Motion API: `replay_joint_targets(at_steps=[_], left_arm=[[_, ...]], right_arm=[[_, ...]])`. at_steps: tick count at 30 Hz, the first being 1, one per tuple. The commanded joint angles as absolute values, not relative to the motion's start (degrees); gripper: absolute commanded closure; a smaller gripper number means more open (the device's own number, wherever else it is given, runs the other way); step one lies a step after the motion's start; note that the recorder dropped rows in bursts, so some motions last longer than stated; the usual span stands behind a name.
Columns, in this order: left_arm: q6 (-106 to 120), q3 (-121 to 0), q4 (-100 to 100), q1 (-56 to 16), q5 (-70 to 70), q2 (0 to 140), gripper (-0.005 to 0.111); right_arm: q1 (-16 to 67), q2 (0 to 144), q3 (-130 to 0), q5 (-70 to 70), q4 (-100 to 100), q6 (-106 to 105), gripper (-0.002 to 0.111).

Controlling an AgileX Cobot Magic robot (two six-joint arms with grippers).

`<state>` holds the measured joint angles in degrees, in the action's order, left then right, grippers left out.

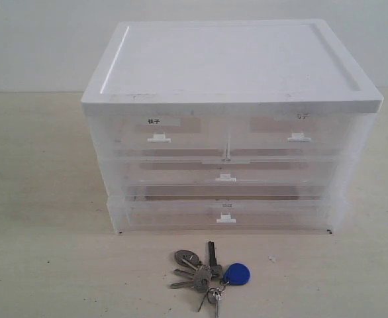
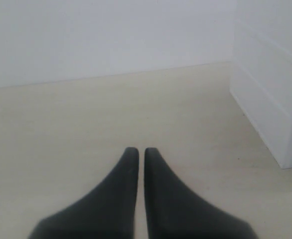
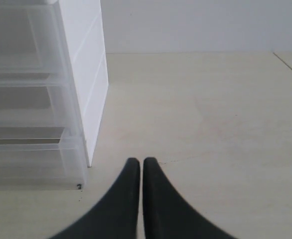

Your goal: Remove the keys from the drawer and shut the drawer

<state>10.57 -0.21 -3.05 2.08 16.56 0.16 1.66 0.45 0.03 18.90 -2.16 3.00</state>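
The keys (image 1: pixel 207 271), silver ones on a ring with a black-headed key and a blue fob (image 1: pixel 237 273), lie on the table in front of the drawer cabinet (image 1: pixel 227 126). All its clear drawers sit pushed in, the bottom drawer (image 1: pixel 226 213) level with the others. No arm shows in the exterior view. My left gripper (image 2: pixel 137 150) is shut and empty over bare table, the cabinet's side (image 2: pixel 265 94) beside it. My right gripper (image 3: pixel 138 161) is shut and empty too, close to the cabinet's front corner (image 3: pixel 81 144).
The pale wooden table (image 1: pixel 42 252) spreads around the cabinet, with a white wall (image 1: pixel 42 40) behind. A table edge line (image 3: pixel 288 64) shows in the right wrist view.
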Motion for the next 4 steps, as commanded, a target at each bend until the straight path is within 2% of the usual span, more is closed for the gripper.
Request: replay_joint_targets(at_steps=[1,4], left_arm=[[10.76,0.0,-3.33,2.22,16.66,0.0,0.102],[10.76,0.0,-3.33,2.22,16.66,0.0,0.102]], right_arm=[[1.79,0.0,0.0,18.65,-2.11,2.83,0.109],[1.79,0.0,0.0,18.65,-2.11,2.83,0.109]])
